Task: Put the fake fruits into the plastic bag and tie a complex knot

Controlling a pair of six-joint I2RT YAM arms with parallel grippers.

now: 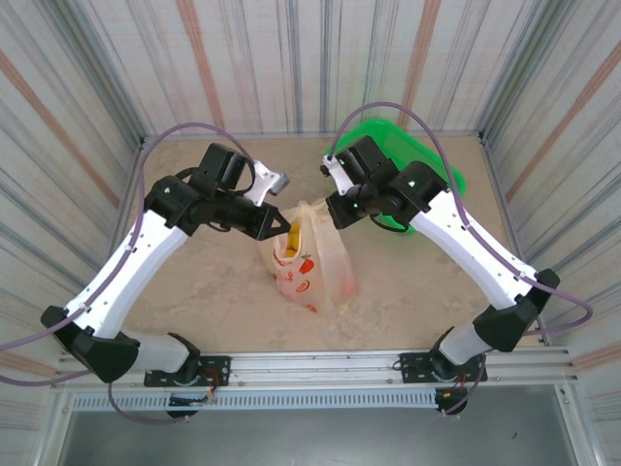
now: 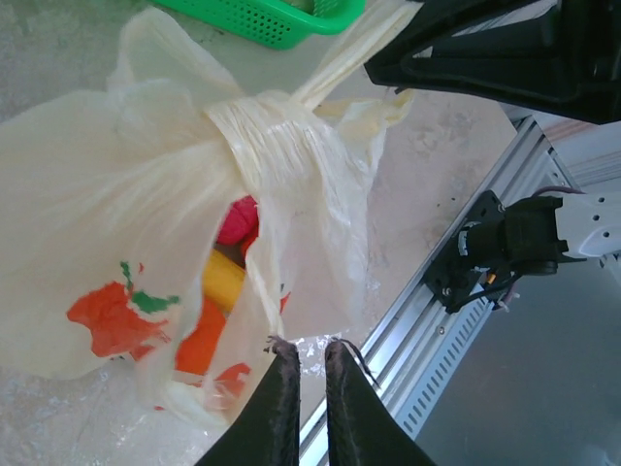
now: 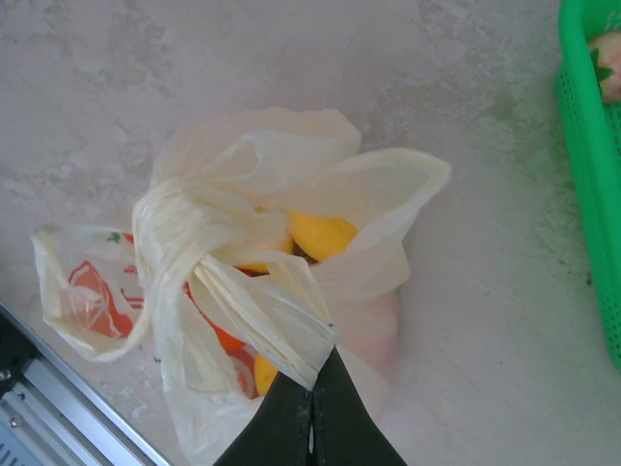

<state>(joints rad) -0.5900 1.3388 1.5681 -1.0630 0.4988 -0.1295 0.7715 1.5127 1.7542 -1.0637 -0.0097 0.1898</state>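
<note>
The plastic bag (image 1: pixel 306 267) stands at mid-table, cream with red fruit prints, its handles twisted into a knot (image 2: pixel 262 131) on top. Fake fruits show through the mouth: a yellow one (image 3: pixel 325 236), and in the left wrist view a yellow one (image 2: pixel 225 280), a pink-red one (image 2: pixel 238 218) and an orange one (image 2: pixel 199 340). My right gripper (image 3: pixel 315 374) is shut on a flattened handle strip (image 3: pixel 267 316) that runs out of the knot (image 3: pixel 184 252). My left gripper (image 2: pixel 310 349) sits at the bag's left side, its fingers a narrow gap apart with nothing between them.
The green plastic basket (image 1: pixel 427 160) stands at the back right behind the right arm, with a fruit (image 3: pixel 609 58) in it. The metal base rail (image 2: pixel 456 330) runs along the table's near edge. Striped walls enclose the table on three sides.
</note>
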